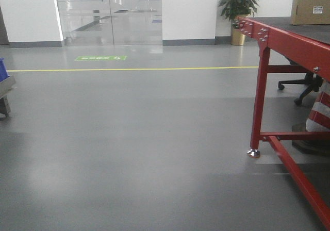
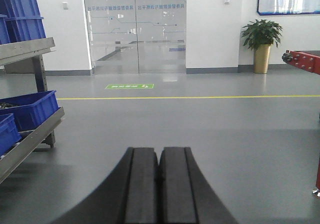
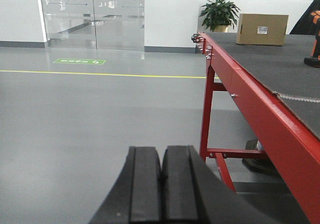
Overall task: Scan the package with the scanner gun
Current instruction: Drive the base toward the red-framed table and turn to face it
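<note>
The package [image 3: 262,29] sits at the far end of the red-framed table [image 3: 265,64], and the scanner gun [image 3: 313,49] stands apart from it, cut off by the right wrist view's edge. The left end effector [image 2: 160,156] and right end effector [image 3: 162,156] are both clenched on nothing, above the floor [image 3: 75,124].

One red-framed table [image 3: 260,109] carries one package [image 3: 262,29] near its far end and one scanner gun [image 3: 314,46]. Around the room there's one potted plant [image 2: 261,39], one office chair [image 1: 301,84] and one striped cone [image 1: 320,112]. One rack [image 2: 30,144] holds at least four blue bins [image 2: 30,109]. There are two grippers: left gripper [image 2: 160,154], right gripper [image 3: 162,154].
</note>
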Action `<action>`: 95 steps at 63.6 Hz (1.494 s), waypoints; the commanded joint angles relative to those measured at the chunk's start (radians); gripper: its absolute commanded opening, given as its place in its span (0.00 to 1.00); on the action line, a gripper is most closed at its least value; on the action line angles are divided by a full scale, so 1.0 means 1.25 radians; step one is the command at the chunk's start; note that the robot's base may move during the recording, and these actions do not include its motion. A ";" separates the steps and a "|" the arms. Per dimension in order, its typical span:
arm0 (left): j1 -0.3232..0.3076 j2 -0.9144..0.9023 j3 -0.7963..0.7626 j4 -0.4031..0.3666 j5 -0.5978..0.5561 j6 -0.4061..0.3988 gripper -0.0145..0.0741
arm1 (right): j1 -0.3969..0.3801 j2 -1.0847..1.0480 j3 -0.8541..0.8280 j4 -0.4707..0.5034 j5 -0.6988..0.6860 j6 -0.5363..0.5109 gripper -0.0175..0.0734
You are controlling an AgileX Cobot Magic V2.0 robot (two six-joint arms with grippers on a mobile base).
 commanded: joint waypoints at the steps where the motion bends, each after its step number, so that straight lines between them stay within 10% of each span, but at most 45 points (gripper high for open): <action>1: 0.003 -0.004 -0.002 0.001 -0.015 -0.005 0.04 | 0.001 -0.003 -0.001 -0.006 -0.013 -0.006 0.02; 95: 0.003 -0.004 -0.002 0.001 -0.015 -0.005 0.04 | -0.056 -0.003 -0.001 -0.006 -0.013 -0.006 0.02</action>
